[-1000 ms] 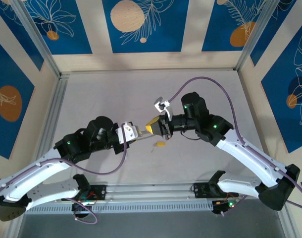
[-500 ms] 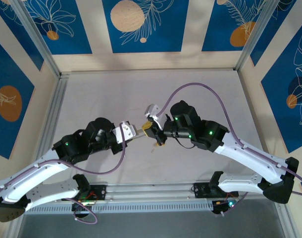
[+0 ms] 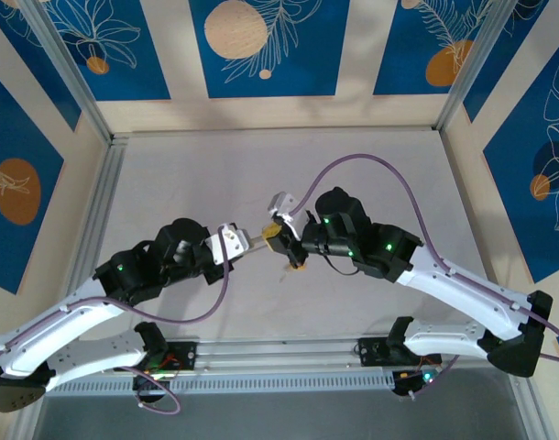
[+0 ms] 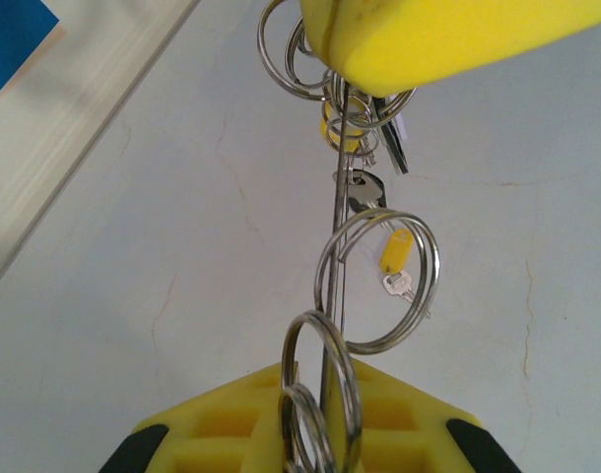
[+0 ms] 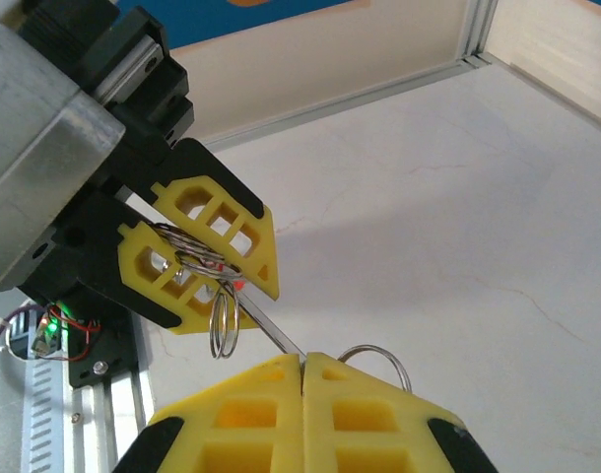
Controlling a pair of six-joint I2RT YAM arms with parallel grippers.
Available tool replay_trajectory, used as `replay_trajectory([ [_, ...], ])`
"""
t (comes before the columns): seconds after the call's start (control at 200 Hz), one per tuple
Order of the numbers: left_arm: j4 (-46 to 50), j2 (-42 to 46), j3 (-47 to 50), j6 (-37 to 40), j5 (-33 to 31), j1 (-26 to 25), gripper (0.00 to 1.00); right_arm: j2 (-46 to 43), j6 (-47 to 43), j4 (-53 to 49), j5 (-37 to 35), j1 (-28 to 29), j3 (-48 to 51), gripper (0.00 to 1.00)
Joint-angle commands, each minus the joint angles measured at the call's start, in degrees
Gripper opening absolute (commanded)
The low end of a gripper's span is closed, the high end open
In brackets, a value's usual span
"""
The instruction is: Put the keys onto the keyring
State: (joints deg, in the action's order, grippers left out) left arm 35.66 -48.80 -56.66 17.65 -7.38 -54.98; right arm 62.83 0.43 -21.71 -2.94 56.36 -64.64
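Observation:
The keyring shows as a thin straight grey wire (image 4: 332, 246) stretched between my two grippers above the middle of the table. My left gripper (image 4: 325, 372) is shut on one end of it, with two split rings (image 4: 320, 389) bunched at its yellow fingertips. A third split ring (image 4: 377, 281) hangs further along the wire. My right gripper (image 5: 302, 357) is shut on the other end of the wire (image 5: 271, 333). Several keys (image 4: 365, 158) hang in a cluster close under it. One key with a yellow tag (image 4: 394, 251) lies on the table (image 3: 296, 267) below. The gripper tips nearly meet (image 3: 264, 239).
The pale table (image 3: 188, 174) is fenced by aluminium rails and blue-patterned walls at the back (image 3: 261, 115) and sides. The arm mounts stand on the near rail (image 3: 279, 353). A purple cable (image 3: 371, 160) arcs over the right arm.
The right arm turned its gripper, which was already close to the left gripper's tips; over the last half second both arms have barely moved.

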Motion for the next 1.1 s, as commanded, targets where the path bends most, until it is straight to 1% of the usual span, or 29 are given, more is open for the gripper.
replay_trajectory([
  [0.0,-2.5,1.9,-1.3,-2.2,-5.6,1.0,0.0,-2.4,1.5,-2.1,5.0,-1.2,2.9,0.04],
  [0.035,-2.5,1.9,-1.3,-2.2,-5.6,0.9,0.0,-2.9,2.0,-1.2,6.2,-1.8,3.7,0.08],
  [0.15,-2.5,1.7,-1.4,-2.1,-5.1,0.9,0.0,-3.9,2.9,1.1,8.2,-3.1,5.6,0.12],
  [0.265,-2.3,1.6,-1.8,-2.2,-4.8,0.9,0.0,-4.1,3.1,2.3,9.2,-3.5,6.3,0.21],
  [0.44,-2.2,1.6,-1.9,-2.2,-4.5,0.9,0.0,-4.4,3.2,2.5,8.7,-3.5,6.4,0.23],
  [0.62,-1.9,1.9,-2.1,-2.7,-4.3,0.9,0.0,-4.6,5.7,4.3,9.5,-3.6,8.1,0.28],
  [0.72,-2.1,2.6,-2.1,-2.8,-3.7,0.9,0.0,-5.2,9.9,9.5,13.0,-4.4,11.6,0.32],
  [0.805,-2.0,2.9,-2.1,-2.7,-3.0,0.9,0.0,-5.5,13.0,13.3,15.0,-5.1,13.4,0.34],
  [0.94,-2.2,3.3,-1.4,-2.7,-2.1,0.9,0.0,-6.7,16.9,20.5,18.2,-6.3,16.5,0.32],
  [1.095,-3.4,4.7,-0.2,-2.7,-0.9,0.9,0.0,-9.6,21.5,33.5,21.5,-6.7,22.7,0.3],
])
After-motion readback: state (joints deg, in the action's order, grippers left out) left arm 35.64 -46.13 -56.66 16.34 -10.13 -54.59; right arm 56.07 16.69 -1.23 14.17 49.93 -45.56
